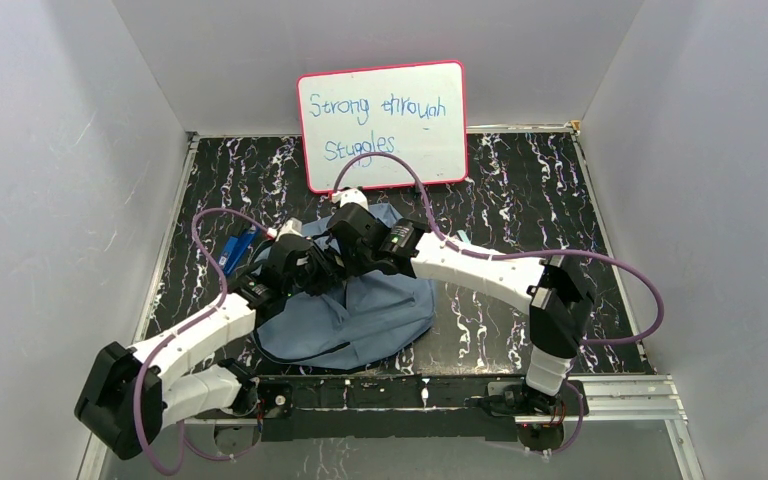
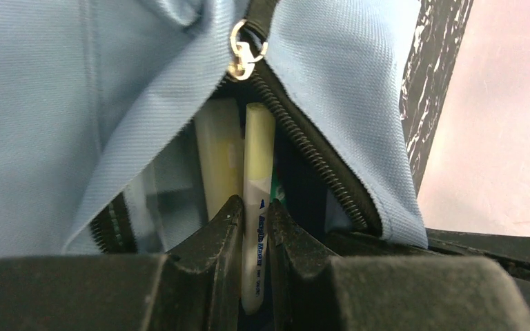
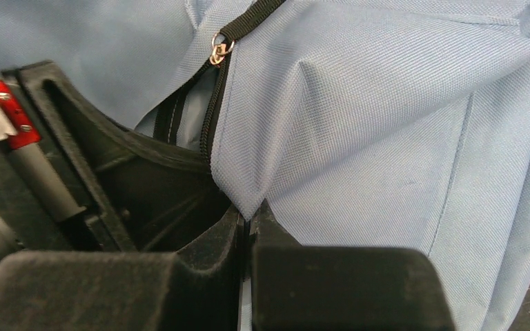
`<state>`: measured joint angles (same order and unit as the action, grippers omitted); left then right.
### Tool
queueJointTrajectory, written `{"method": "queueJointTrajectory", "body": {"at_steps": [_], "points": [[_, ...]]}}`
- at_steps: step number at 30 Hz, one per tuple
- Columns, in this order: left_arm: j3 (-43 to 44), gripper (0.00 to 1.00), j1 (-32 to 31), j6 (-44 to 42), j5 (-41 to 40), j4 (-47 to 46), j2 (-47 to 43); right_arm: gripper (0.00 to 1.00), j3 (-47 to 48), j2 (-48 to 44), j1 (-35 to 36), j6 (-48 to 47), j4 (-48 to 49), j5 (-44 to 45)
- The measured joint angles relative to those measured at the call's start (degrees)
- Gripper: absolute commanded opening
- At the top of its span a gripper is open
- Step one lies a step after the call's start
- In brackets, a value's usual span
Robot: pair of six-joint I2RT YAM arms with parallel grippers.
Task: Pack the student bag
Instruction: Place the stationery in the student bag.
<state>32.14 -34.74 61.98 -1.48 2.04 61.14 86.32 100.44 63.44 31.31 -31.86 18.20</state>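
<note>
While the bag (image 1: 380,315) lies by the front edge of the surface (image 1: 520,200), the left gripper (image 2: 252,210) clamps a marker (image 2: 257,152) at its open zip (image 2: 307,138) and the right gripper (image 3: 250,215) pinches its fabric.

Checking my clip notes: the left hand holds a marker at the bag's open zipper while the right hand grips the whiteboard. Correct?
Not quite. The right hand pinches the student bag's fabric edge beside the zipper, as the right wrist view shows; the whiteboard stands untouched. The left hand does hold the marker.
</note>
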Motion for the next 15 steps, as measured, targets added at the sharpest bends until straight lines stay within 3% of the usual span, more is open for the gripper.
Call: {"method": "queueJointTrajectory", "body": {"at_steps": [3,8,10,15], "points": [[0.2,0.02,0.0,-0.4,2.3,-2.1,1.7,0.0,0.0,0.0,0.0,0.0,0.7,-0.4],[0.7,0.24,0.0,-2.0,5.5,-4.0,4.6,0.0,-1.9,-1.1,0.0,0.5,2.5,-0.8],[0.8,0.37,0.0,-2.8,6.3,-4.2,4.7,0.0,-2.8,-1.7,0.0,0.9,3.1,-0.8],[2.2,0.5,0.1,-4.4,6.3,-1.4,4.4,0.0,-4.6,-3.6,-0.5,1.5,3.7,-0.5]]}}
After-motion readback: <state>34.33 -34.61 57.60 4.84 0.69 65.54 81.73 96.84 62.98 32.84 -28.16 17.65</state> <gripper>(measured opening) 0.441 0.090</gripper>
